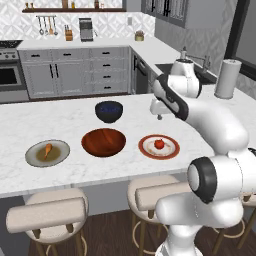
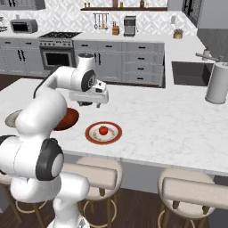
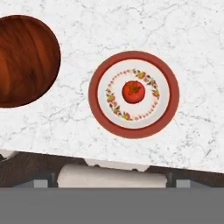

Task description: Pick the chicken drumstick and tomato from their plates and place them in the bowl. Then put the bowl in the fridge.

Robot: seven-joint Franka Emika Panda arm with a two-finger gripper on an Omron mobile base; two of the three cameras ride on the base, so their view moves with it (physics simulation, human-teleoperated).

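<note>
Claw [image 1: 159, 114] open, empty, high over counter; tomato [image 3: 133, 92] below it, centred on red-rimmed plate [image 3: 98, 114], right of bowl [image 3: 24, 61]. Straight descent likely next.

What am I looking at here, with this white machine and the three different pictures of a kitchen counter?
It is a computer-rendered kitchen with a white robot arm on a base that can drive. Two pictures come from cameras on that base, behind the arm to its left and to its right, so they show one scene from two sides. The third comes from a camera on the arm's hand, looking straight down.

On the marble counter sit three dishes in a row: an olive-grey plate with a chicken drumstick, a wooden bowl and a red-rimmed plate with a tomato. A smaller dark blue bowl stands behind them. The wooden bowl looks empty.

The gripper hangs above the counter, up over the tomato's plate. Its jaws are open and hold nothing.
</note>
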